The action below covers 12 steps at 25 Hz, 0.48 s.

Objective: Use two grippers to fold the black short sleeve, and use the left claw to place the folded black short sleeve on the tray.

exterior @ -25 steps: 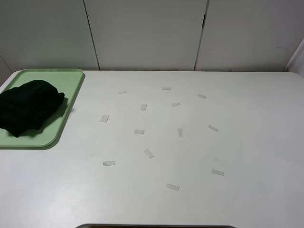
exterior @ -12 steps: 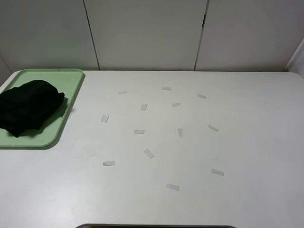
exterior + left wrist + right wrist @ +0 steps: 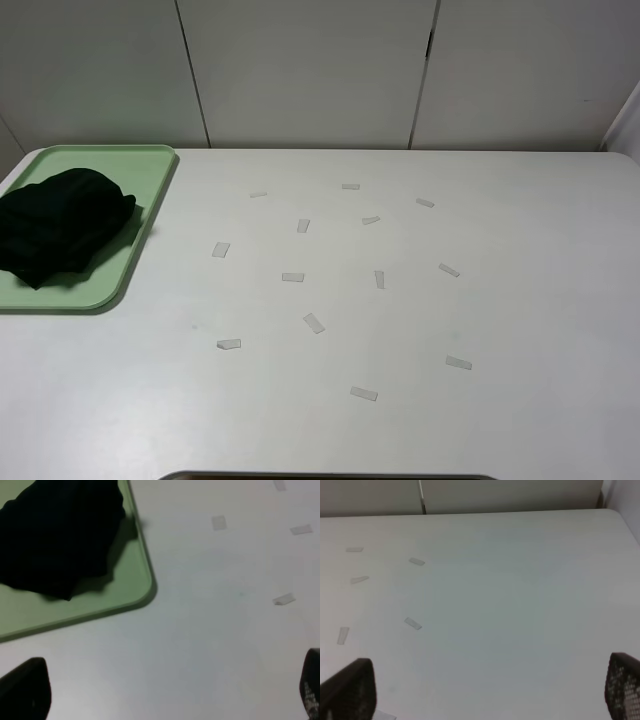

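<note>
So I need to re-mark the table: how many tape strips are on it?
13 tape strips, all on the white table right of the tray: four along the back, six mid-table, three nearest the front. None look hidden.

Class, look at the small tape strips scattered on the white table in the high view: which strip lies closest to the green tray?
The strip just right of the tray, level with the black short sleeve. The other strips lie farther right or nearer the front edge.
</note>
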Each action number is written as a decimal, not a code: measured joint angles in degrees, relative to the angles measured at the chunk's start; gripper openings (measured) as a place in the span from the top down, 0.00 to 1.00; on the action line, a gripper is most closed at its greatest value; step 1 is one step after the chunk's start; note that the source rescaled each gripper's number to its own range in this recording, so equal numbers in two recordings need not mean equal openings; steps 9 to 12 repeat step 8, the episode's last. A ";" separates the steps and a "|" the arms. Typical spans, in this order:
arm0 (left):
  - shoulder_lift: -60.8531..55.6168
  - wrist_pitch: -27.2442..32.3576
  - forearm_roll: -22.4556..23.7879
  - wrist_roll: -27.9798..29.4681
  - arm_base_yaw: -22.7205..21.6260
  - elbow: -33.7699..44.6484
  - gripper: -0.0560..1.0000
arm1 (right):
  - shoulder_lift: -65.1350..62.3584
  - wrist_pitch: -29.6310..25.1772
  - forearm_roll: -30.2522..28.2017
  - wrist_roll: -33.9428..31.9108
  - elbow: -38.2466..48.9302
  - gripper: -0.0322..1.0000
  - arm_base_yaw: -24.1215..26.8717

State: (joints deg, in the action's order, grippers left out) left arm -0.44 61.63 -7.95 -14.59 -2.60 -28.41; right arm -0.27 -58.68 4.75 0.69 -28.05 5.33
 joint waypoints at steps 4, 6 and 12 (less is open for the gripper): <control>0.00 0.00 0.00 -0.02 0.36 0.00 0.00 | 0.00 0.00 0.00 0.00 0.00 0.00 0.00; 0.00 0.00 0.00 -0.02 0.36 0.00 0.00 | 0.00 0.00 0.00 0.00 0.00 0.00 0.00; 0.00 0.00 0.00 -0.02 0.36 0.00 0.00 | 0.00 0.00 0.00 0.00 0.00 0.00 0.00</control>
